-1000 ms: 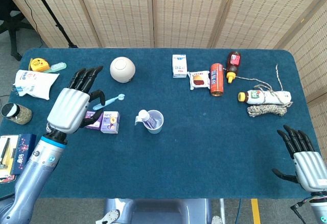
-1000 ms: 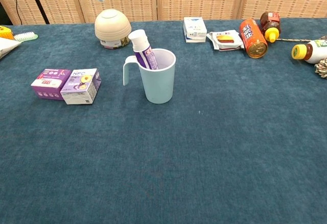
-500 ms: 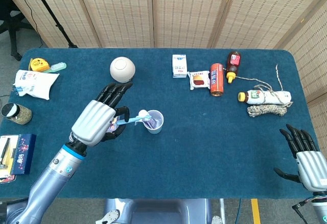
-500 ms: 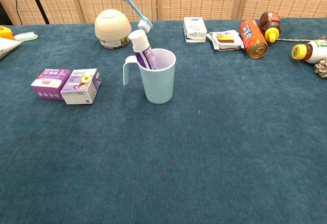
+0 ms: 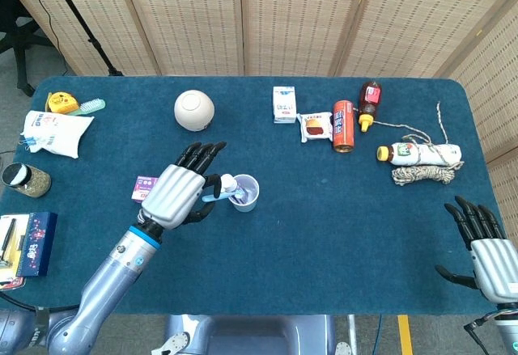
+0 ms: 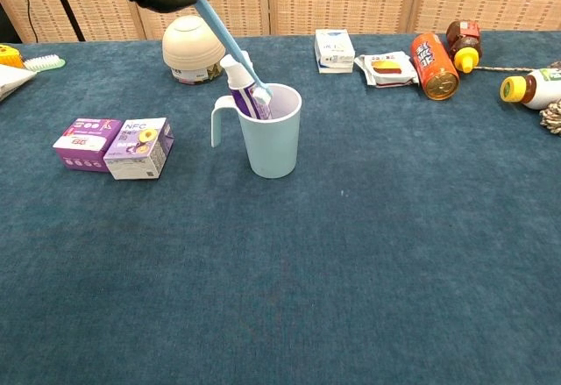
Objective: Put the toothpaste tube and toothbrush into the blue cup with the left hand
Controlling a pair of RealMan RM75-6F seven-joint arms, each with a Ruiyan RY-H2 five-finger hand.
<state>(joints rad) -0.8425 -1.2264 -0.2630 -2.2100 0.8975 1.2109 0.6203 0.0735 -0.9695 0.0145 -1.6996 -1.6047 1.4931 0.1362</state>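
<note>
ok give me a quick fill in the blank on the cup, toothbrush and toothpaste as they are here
1. The toothpaste tube already stands inside the blue ____.
2. The toothbrush is held by the robot's ____ hand.
3. The brush head is at the cup's ____.
4. The right hand holds ____.

Missing words: cup; left; rim; nothing

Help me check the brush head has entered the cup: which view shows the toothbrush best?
The chest view: the toothbrush slants down, its head just inside the blue cup rim beside the toothpaste tube. In the head view the left hand hides part of it.
</note>
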